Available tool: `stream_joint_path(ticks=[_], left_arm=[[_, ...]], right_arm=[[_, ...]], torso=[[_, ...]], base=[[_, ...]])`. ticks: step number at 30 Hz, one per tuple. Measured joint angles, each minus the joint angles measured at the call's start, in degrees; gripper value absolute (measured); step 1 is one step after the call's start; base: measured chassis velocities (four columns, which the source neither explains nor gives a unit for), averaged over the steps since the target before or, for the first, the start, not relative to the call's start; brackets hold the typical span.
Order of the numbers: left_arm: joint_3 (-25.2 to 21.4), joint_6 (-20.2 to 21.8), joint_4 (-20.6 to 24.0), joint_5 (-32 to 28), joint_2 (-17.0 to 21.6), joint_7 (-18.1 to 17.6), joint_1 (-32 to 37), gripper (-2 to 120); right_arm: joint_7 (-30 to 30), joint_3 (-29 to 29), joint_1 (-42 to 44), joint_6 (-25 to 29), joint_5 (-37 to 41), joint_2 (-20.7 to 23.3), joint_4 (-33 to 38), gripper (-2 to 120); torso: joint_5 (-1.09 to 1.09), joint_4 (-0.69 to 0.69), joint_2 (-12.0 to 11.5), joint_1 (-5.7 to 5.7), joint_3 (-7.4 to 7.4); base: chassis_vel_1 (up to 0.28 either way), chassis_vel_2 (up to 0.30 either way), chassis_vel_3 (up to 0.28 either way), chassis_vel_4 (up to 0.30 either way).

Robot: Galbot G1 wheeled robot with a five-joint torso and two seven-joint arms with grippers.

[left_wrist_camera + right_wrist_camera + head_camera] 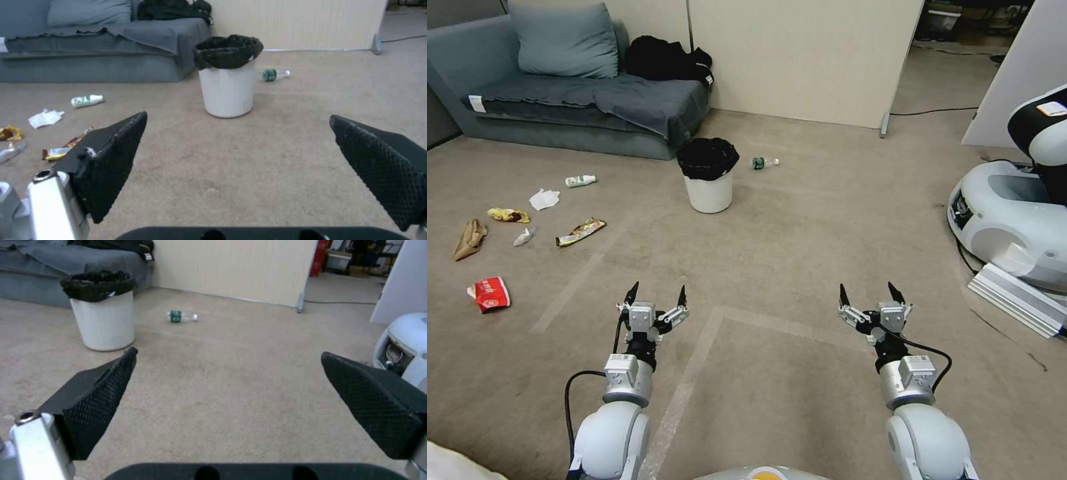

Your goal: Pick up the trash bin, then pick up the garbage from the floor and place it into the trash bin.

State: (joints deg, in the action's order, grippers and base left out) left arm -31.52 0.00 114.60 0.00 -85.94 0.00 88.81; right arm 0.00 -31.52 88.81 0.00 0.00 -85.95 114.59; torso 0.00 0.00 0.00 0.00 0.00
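Note:
The trash bin (709, 178) (228, 80) (103, 316), white with a black bag over its rim, stands upright on the floor (800, 253) ahead, near the sofa's corner. Garbage lies scattered at the left: a white bottle (580, 181), white tissue (544, 199), a yellow wrapper (508, 215), a gold wrapper (581, 231), a brown paper bag (470, 239), a red packet (490, 294). A green-labelled bottle (763, 163) (181, 316) lies just right of the bin. My left gripper (654, 295) (238, 146) and right gripper (870, 294) (229, 383) hover open and empty, well short of the bin.
A grey sofa (574, 100) with a cushion and black clothing stands at the back left. A beige partition (800, 60) runs behind the bin. Another white robot (1014, 213) and an aluminium rail (1017, 300) sit at the right. Pale tape lines cross the carpet.

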Motion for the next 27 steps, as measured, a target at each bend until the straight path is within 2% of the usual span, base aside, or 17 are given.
stream_joint_path(ticks=[12, 15, 19, 23, 25, 27], left_arm=[[0.01, 0.1, 0.12, 0.08, -0.02, -0.11, 0.18, 100], [0.27, 1.26, 2.17, 0.91, -0.24, -0.94, 1.29, 100], [1.65, 6.21, 10.13, 4.47, -1.23, -4.48, 5.88, 100], [1.95, 7.33, 12.24, 5.23, -1.44, -5.33, 7.11, 100], [3.22, 10.0, 16.28, 7.01, -2.05, -7.58, 9.36, 100], [3.6, 10.86, 17.52, 7.6, -2.25, -8.33, 10.1, 100]], right_arm=[[0.0, 0.08, 0.25, 0.0, -0.07, -0.04, 0.14, 100], [0.06, 0.79, 2.04, 0.01, -1.17, -0.53, 2.26, 100], [0.68, 3.69, 9.06, 0.09, -5.52, -2.54, 10.3, 100], [0.81, 4.34, 11.5, 0.29, -6.49, -3.02, 12.57, 100], [1.14, 6.36, 15.3, 2.07, -8.58, -4.16, 16.83, 100], [1.29, 7.12, 16.76, 2.75, -9.39, -4.61, 18.37, 100]], torso=[[0.0, 0.0, 0.0, 0.0, 0.0], [0.0, 0.01, 0.0, 0.0, 0.0], [0.0, 0.0, 0.0, 0.0, 0.0], [-0.01, -0.01, 0.0, -0.01, -0.01], [-0.01, 0.0, 0.0, 0.0, -0.01], [0.0, 0.0, 0.0, 0.0, -0.01]], base=[[0.0, 0.0, 0.0, 0.0], [0.0, 0.0, 0.0, 0.0], [0.0, 0.0, 0.0, 0.0], [0.0, 0.0, 0.0, 0.0], [0.0, 0.0, 0.0, 0.0], [0.0, 0.0, 0.0, 0.0]])
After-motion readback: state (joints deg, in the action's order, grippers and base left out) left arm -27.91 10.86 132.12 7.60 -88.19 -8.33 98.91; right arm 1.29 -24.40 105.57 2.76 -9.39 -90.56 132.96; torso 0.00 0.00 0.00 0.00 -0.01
